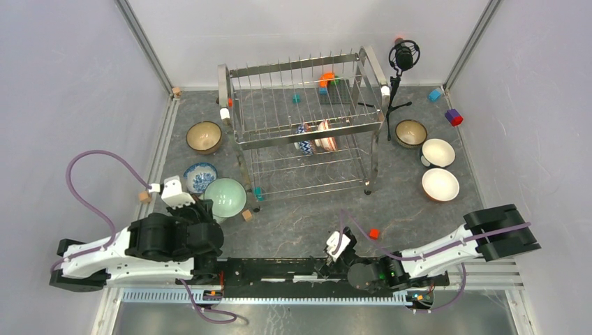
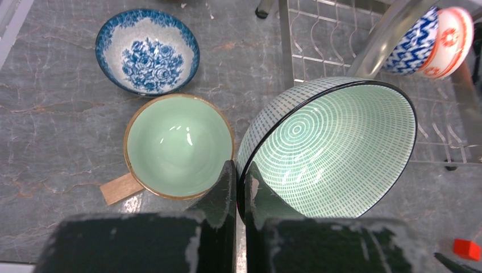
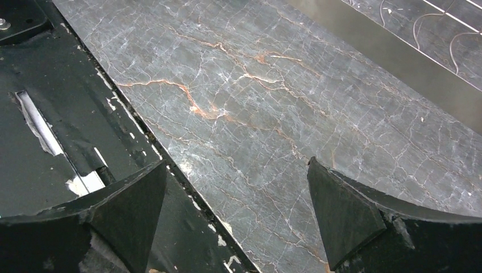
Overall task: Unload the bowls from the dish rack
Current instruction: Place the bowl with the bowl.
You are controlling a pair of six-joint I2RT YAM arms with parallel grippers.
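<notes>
Beside the pale green bowl (image 2: 179,147), left hand (image 2: 240,172) grips patterned bowl (image 2: 335,148); right hand (image 3: 236,166) released.

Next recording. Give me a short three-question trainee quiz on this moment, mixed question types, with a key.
1. True or false: the right gripper is shut on a bowl.
2. How many bowls stand in the dish rack?
3. Where does the left gripper grip the green ringed bowl? A) at its rim, one finger inside and one outside; B) under its base; C) it does not touch it.

Key
1. False: its jaws stand open and hold nothing.
2. Two: the blue zigzag bowl and the red-and-white bowl.
3. A.
</notes>
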